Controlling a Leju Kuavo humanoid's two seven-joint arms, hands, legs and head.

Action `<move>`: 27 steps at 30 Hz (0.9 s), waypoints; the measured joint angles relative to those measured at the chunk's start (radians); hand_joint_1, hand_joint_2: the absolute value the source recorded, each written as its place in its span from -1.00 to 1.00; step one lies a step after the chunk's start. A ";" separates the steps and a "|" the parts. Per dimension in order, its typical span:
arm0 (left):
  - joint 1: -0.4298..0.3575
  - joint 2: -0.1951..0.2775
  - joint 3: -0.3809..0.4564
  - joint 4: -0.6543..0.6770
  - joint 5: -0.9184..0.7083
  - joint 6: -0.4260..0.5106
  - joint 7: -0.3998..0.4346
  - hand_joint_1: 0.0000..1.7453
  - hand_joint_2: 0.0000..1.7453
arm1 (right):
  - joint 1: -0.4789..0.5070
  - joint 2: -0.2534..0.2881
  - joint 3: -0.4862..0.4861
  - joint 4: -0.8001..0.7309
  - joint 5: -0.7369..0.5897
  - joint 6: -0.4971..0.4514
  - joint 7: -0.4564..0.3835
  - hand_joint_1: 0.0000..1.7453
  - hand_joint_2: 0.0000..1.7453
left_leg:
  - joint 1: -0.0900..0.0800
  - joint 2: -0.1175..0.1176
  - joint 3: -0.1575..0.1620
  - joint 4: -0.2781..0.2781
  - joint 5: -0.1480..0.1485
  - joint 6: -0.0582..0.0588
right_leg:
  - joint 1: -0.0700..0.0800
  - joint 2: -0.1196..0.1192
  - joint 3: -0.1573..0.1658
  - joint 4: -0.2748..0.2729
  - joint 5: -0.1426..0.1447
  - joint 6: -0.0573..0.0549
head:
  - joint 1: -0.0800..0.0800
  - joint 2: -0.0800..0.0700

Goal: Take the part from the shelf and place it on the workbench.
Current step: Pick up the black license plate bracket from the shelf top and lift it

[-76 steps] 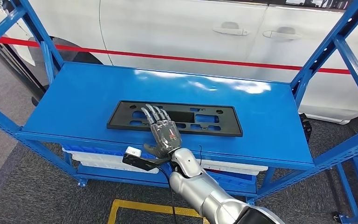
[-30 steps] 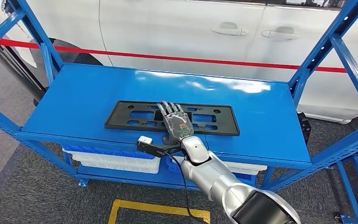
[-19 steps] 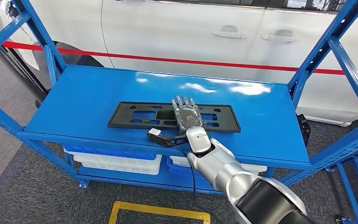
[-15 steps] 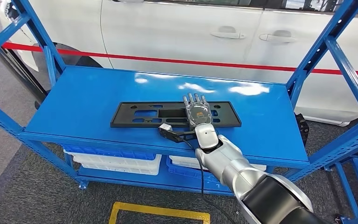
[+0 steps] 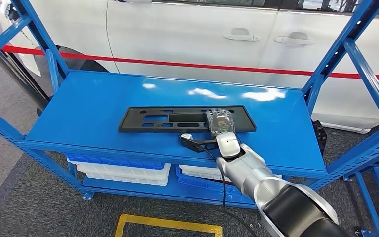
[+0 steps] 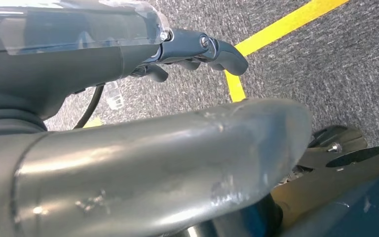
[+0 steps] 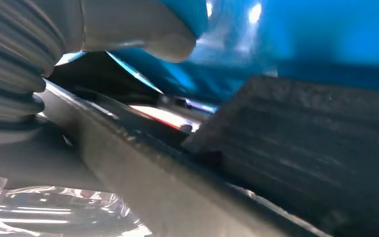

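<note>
Head view: the part (image 5: 185, 118), a long, flat black plate with cut-out slots, lies flat on the top deck of the blue shelf (image 5: 103, 96), a little toward the shelf's front edge. The right hand (image 5: 220, 123) lies palm-down over the plate's right-hand end, at about 3 o'clock from the plate's middle. Its fingers are blurred; they look bent down rather than spread, but I cannot tell whether they are closed on the rim. In the right wrist view the thick thumb (image 7: 138, 29) sits close over dark plastic and blue deck.

The left hand (image 6: 197, 52) hangs over grey floor by a yellow line (image 6: 276, 34), its fingers curled in with nothing in them.

The plate looks thin, light and fairly stiff, likely plastic, though its length may let it flex or swing if lifted by one end. Its rim and cut-out slots let the hand grab it where it lies.
</note>
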 joint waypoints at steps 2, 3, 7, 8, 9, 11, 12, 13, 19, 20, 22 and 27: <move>0.000 0.000 0.000 0.000 -0.005 0.000 0.001 -1.00 -1.00 | 0.000 0.000 -0.004 0.000 0.000 -0.010 -0.002 1.00 1.00 | 0.000 0.000 0.000 0.000 0.000 0.000 | 0.000 0.000 0.000 0.000 0.000 0.000 | 0.000 0.000; 0.000 0.000 0.000 0.000 -0.007 0.001 0.001 -1.00 -1.00 | 0.000 -0.001 -0.008 0.000 0.000 -0.016 -0.004 1.00 1.00 | 0.000 0.000 0.000 0.000 0.000 0.000 | 0.000 0.000 0.000 0.000 0.000 0.000 | 0.000 0.000; -0.001 0.000 0.000 0.000 -0.012 0.002 0.004 -1.00 -1.00 | 0.001 -0.001 -0.020 0.000 0.001 -0.034 -0.011 1.00 1.00 | 0.000 0.000 0.000 0.000 -0.001 0.000 | 0.000 0.000 0.000 0.000 0.000 0.000 | 0.000 0.000; -0.001 -0.001 0.000 0.000 -0.013 0.002 0.005 -1.00 -1.00 | 0.002 -0.001 -0.023 0.000 0.001 -0.039 -0.013 1.00 1.00 | 0.000 0.000 0.000 0.000 -0.001 -0.001 | 0.000 0.000 0.000 0.000 0.000 0.000 | 0.000 0.000; -0.002 -0.001 0.000 0.000 -0.015 0.003 0.008 -1.00 -1.00 | 0.003 -0.001 -0.026 0.000 0.000 -0.046 -0.016 1.00 1.00 | 0.000 0.000 0.000 0.000 -0.001 -0.001 | 0.000 0.000 0.000 0.000 0.000 0.000 | 0.000 0.000; -0.002 -0.001 0.000 0.000 -0.018 0.004 0.012 -1.00 -1.00 | 0.006 -0.001 -0.036 0.000 -0.007 -0.066 -0.026 1.00 1.00 | 0.000 0.000 -0.001 0.000 -0.001 -0.001 | 0.000 0.000 0.000 0.000 -0.001 0.000 | 0.000 0.000; -0.002 -0.001 0.000 0.000 -0.019 0.006 0.014 -1.00 -1.00 | 0.009 -0.001 -0.043 0.000 -0.014 -0.079 -0.034 1.00 1.00 | 0.000 0.000 -0.001 0.000 -0.001 -0.001 | 0.000 0.000 0.000 0.000 0.000 0.000 | 0.000 0.000; -0.002 -0.001 0.000 0.000 -0.020 0.007 0.015 -1.00 -1.00 | 0.011 -0.001 -0.053 0.000 -0.026 -0.096 -0.047 1.00 1.00 | 0.000 0.000 -0.001 0.000 -0.001 -0.001 | 0.000 0.000 0.000 0.000 0.000 0.000 | 0.000 0.000; -0.002 -0.001 0.003 0.000 -0.022 0.018 0.010 -1.00 -1.00 | 0.000 0.011 -0.163 -0.030 -0.197 -0.205 -0.243 1.00 1.00 | 0.000 0.000 -0.007 0.000 0.000 -0.001 | 0.000 0.000 -0.004 0.001 0.001 0.002 | 0.000 0.000; -0.002 -0.001 0.006 0.000 -0.019 0.020 0.006 -1.00 -1.00 | -0.007 0.013 -0.184 -0.046 -0.233 -0.208 -0.283 1.00 1.00 | 0.000 0.000 -0.008 0.000 0.001 -0.001 | 0.000 0.000 -0.006 0.002 0.002 0.002 | 0.000 0.000; -0.002 -0.001 0.013 0.000 -0.015 0.024 -0.002 -1.00 -1.00 | -0.028 0.019 -0.221 -0.088 -0.285 -0.204 -0.332 1.00 1.00 | 0.000 0.000 -0.011 0.000 0.002 -0.001 | 0.000 0.000 -0.010 0.002 0.003 0.003 | 0.000 0.000; -0.001 -0.001 0.024 0.000 -0.013 0.031 -0.006 -1.00 -1.00 | -0.056 0.025 -0.270 -0.161 -0.317 -0.201 -0.351 1.00 1.00 | 0.000 -0.004 -0.015 0.001 0.002 -0.002 | 0.000 -0.003 -0.012 0.003 0.002 0.003 | 0.000 0.000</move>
